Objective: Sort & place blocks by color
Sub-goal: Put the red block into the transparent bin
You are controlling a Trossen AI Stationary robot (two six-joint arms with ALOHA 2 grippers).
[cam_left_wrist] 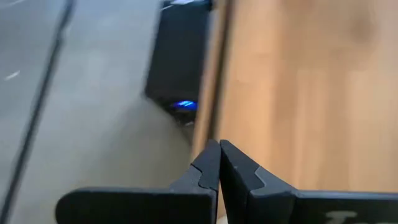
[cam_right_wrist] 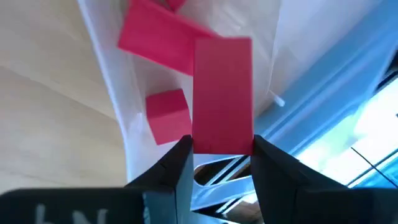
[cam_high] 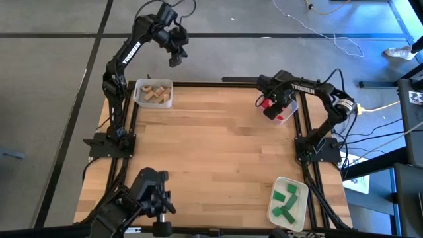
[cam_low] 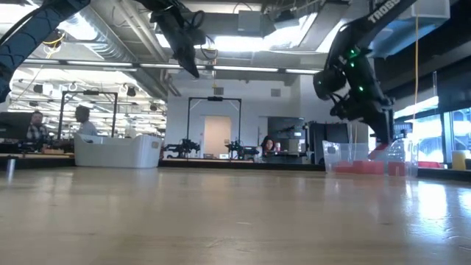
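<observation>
On the near right corner of the tabletop (cam_high: 218, 158), the high view shows a white tray (cam_high: 299, 190) holding green blocks (cam_high: 285, 201); the low view misses it entirely. Farther back on the right, the right gripper (cam_right_wrist: 222, 154) hangs over a clear bin (cam_high: 286, 116) at the tabletop's edge, its jaws clenched on a red block (cam_right_wrist: 223, 93). Only the right wrist view makes that grasp plain, with more red blocks (cam_right_wrist: 159, 42) lying in the bin below. At the far left corner sits another bin (cam_high: 153, 93) of tan blocks (cam_high: 153, 92). The left gripper (cam_left_wrist: 219, 163) is raised beyond that corner, seemingly past the edge, its jaws pressed together on nothing. People (cam_low: 79, 121) sit in the room behind.
</observation>
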